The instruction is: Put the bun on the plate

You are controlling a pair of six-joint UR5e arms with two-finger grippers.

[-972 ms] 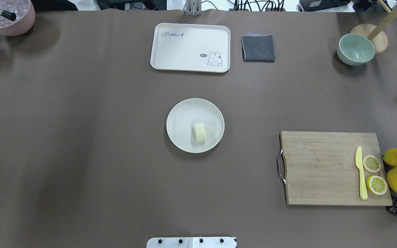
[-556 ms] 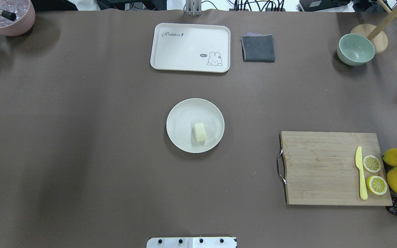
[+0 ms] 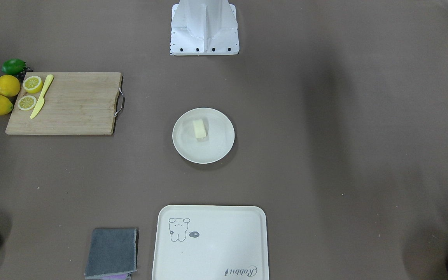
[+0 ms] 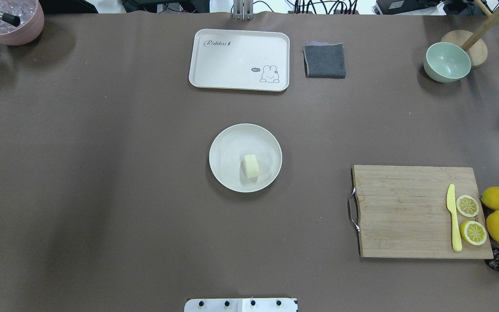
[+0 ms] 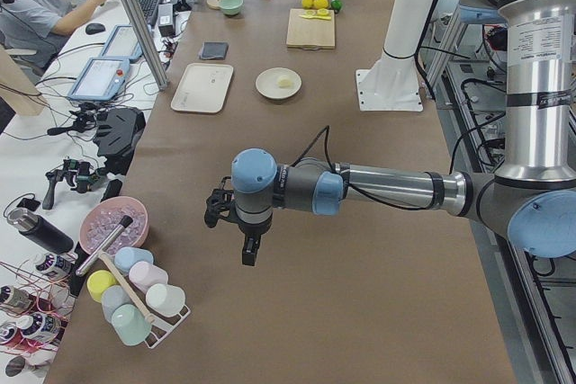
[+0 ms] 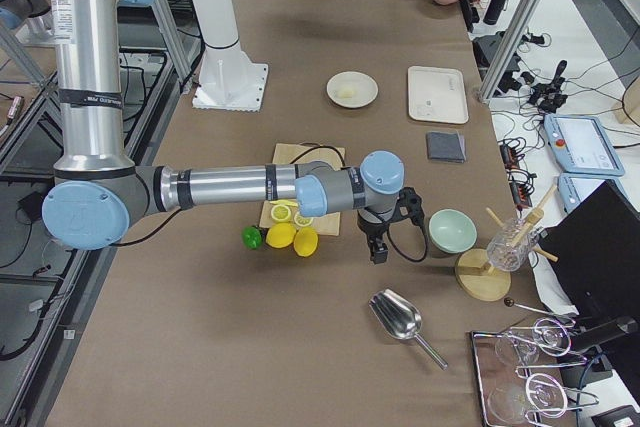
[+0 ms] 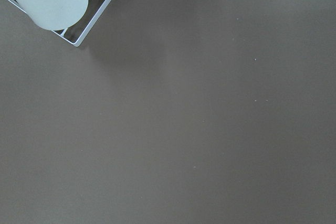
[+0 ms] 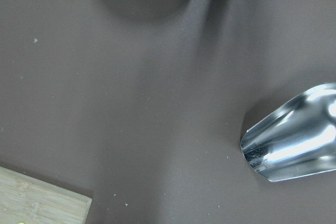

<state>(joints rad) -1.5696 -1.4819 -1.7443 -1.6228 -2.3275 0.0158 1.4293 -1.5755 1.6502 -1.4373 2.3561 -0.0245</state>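
Observation:
The pale cream-yellow bun [image 4: 251,166] lies inside the round off-white plate [image 4: 223,143] at the middle of the table, also seen in the front-facing view as bun [image 3: 199,128] on plate [image 3: 216,149]. No gripper touches it. My left gripper [image 5: 247,254] hangs over bare table far off at the left end, near the cup rack. My right gripper [image 6: 378,252] hangs at the right end, between the lemons and the green bowl. Both show only in the side views, so I cannot tell whether they are open or shut.
A cream tray [image 4: 239,60] and a grey cloth [image 4: 324,60] lie behind the plate. A green bowl [image 4: 447,62] sits far right. A cutting board [image 4: 405,212] holds a yellow knife and lemon halves, with whole lemons beside it. A metal scoop [image 8: 294,140] lies at the right end.
The dark tip of the right gripper at the overhead view's right edge has slid out of that view. Bun and plate have not moved.

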